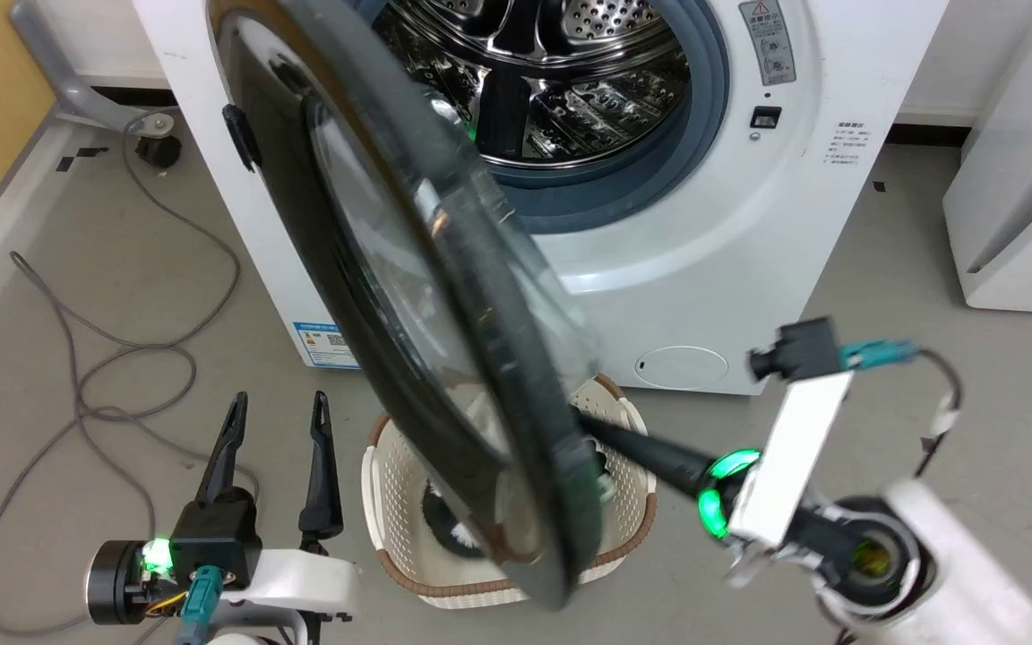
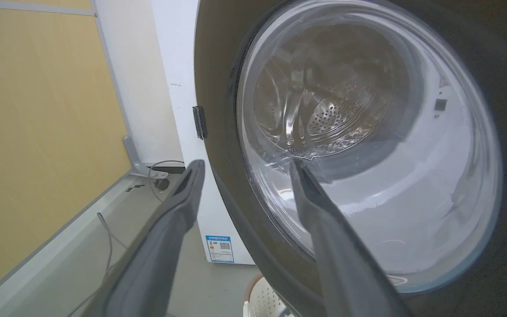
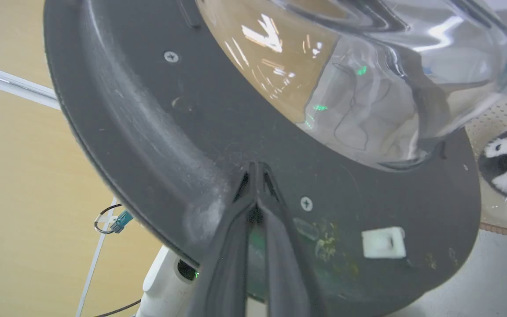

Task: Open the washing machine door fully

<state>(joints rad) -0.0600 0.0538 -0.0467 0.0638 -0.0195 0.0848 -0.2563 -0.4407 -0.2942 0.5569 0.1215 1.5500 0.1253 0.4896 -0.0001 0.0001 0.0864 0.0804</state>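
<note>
A: In front of the washing machine (image 1: 749, 224), where's the washing machine door (image 1: 373, 296)?
B: Standing partway open, over a basket (image 1: 388, 528). Right end effector (image 3: 257, 169), fingers together, touches its inner rim; left end effector (image 1: 279, 400) hangs spread, beside it.

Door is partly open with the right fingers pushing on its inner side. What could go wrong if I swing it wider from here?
1. The right gripper is shut and only presses its tips on the smooth inner face of the washing machine door, gripping nothing, so it may slide off.
2. The left gripper stands open on the door's outer side, seemingly in the swing path. The door could strike it.
3. The laundry basket sits below the door's lower edge. Clearance can't be judged, so it might catch.
</note>
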